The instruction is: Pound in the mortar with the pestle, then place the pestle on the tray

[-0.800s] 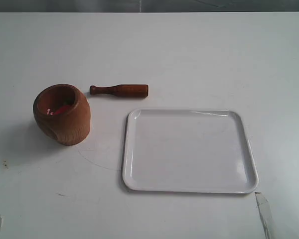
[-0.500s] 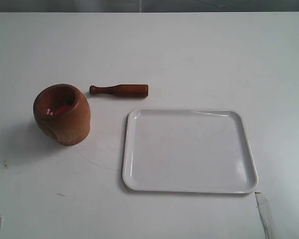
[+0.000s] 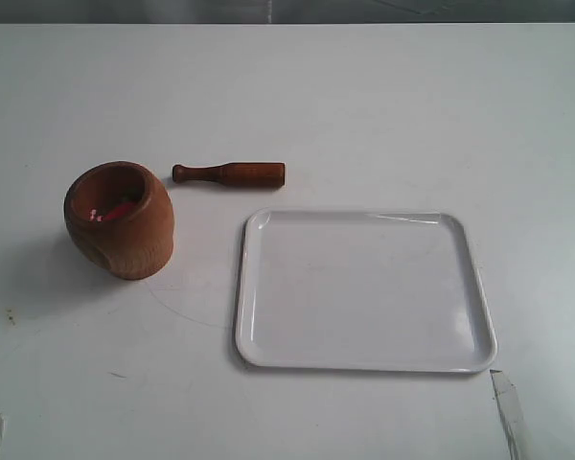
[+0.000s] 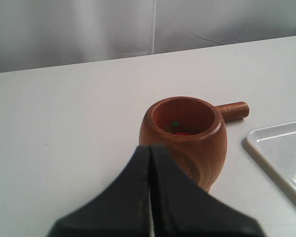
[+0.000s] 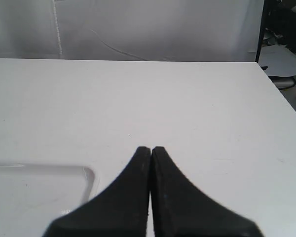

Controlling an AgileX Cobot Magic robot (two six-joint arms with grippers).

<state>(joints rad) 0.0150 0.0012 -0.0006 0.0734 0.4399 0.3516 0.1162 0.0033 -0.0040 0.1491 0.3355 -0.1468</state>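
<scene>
Two grippers: we see the left gripper (image 4: 151,148) and the right gripper (image 5: 151,148) both with fingers pressed together, holding nothing.
Pestle place: the pestle (image 3: 228,173) lies flat on the table (image 3: 383,96). It is just right of the mortar (image 3: 120,220), a little farther back and apart from it. It is also just beyond the far-left corner of the tray (image 3: 241,287).
Pestle axis: it runs left to right, with the narrow knobbed handle toward the mortar and the thick end to the right.
Left bearing: this gripper sits near-left with the mortar straight ahead. The pestle's thick end shows behind the mortar, to the right.
Right bearing: this gripper sits by the tray's near-right corner. The pestle lies far and left across the tray, out of its wrist view.
Nearer arm: we judge the left clearly nearer. The left has the mortar in its way, while the right has an open path.
Coming move: we judge the fingers must spread and close across the shaft, in the near-far direction.
</scene>
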